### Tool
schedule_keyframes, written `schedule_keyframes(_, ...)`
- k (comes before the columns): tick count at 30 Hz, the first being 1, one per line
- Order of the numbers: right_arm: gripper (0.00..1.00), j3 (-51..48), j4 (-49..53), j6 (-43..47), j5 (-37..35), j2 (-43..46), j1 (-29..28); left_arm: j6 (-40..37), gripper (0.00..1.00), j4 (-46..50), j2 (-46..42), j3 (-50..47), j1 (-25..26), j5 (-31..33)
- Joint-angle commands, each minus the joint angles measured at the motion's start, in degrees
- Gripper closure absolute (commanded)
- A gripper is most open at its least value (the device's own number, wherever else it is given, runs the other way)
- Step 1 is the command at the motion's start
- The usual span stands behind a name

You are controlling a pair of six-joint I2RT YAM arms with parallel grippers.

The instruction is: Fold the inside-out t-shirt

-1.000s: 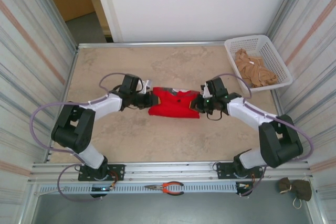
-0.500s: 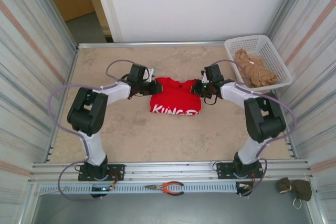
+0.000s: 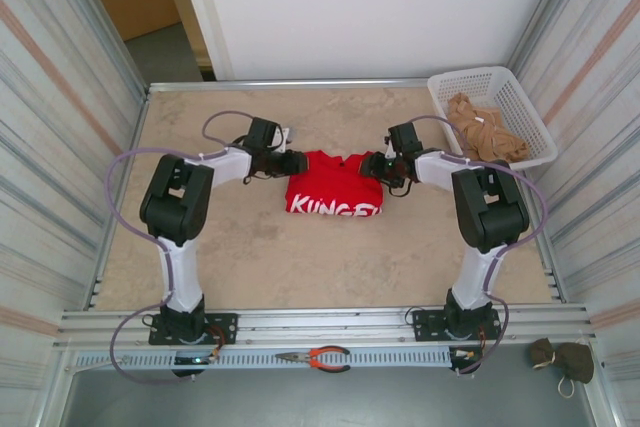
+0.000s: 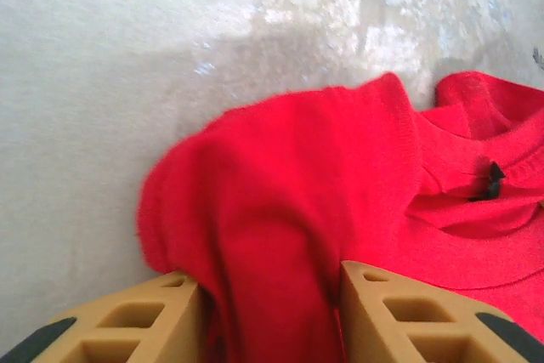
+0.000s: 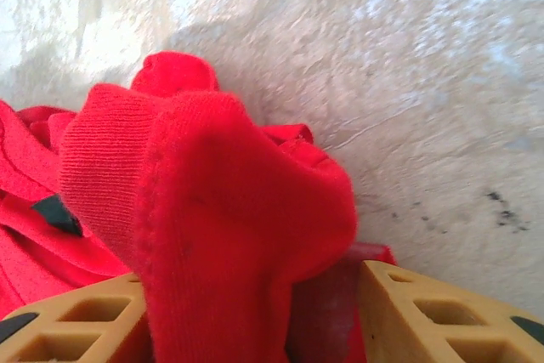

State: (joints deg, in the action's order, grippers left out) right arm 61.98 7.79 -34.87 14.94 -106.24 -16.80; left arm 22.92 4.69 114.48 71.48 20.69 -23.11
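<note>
The inside-out t-shirt (image 3: pixel 335 192) lies folded into a compact red block near the middle of the worktop (image 3: pixel 250 257), slightly closer to the far edge than to the near one. Its nearer flap faces up with white printed lettering, and the neckline sits along the far side of the block. In the left wrist view the shirt (image 4: pixel 297 210) shows a rounded folded corner resting on the pale stone-patterned surface, with a small black tag (image 4: pixel 491 178) at the collar. In the right wrist view the cloth (image 5: pixel 212 210) stands up in a thick hump with a ribbed hem on its left side.

The left gripper (image 3: pixel 292 163) is at the shirt's far left corner. Its tan fingers (image 4: pixel 153 312) are parted around a ridge of red cloth, released rather than clenched. The left gripper (image 4: pixel 274 276) sits low over the fabric. The right gripper (image 3: pixel 372 167) is at the far right corner, and from the right wrist view the right gripper (image 5: pixel 255 278) likewise has its fingers (image 5: pixel 425 312) spread wide, with the hump of cloth rising between them and not pinched.

A white basket (image 3: pixel 440 97) stands in the far right corner of the worktop and holds a crumpled tan garment (image 3: pixel 485 132). Pliers (image 3: pixel 318 357) with orange-red handles lie on the metal rail beyond the near edge, between the two arm bases.
</note>
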Motion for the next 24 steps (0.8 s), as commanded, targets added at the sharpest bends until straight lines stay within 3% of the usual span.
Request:
schedule_keyframes(1,0.33,-0.36,4.99,1.63,-4.00,8.84,2.54,0.25,0.36,5.12,-3.69,1.88,-2.34,4.22)
schedule_keyframes(7,0.28,-4.60,7.21,-0.72,-3.41,19.88,4.32,3.35,0.30,7.55,-11.90,-3.26,-2.46,1.48)
schedule_keyframes(15,0.23,-12.25,7.38,-4.18,-1.66,31.88,3.00,9.96,0.25,3.21,-18.15,-15.36,-0.19,-3.36)
schedule_keyframes(17,0.34,-11.97,5.54,-3.63,0.30,30.89,2.91,10.88,0.25,1.41,-18.10,-16.92,0.69,-3.46)
schedule_keyframes(21,0.75,-7.21,2.52,-2.78,5.03,23.46,1.60,12.59,0.26,-1.67,-17.01,-18.41,2.30,-3.44)
schedule_keyframes(24,0.87,-2.73,1.00,-2.42,8.08,15.93,0.72,12.51,0.25,-1.05,-15.80,-17.83,3.45,-2.31)
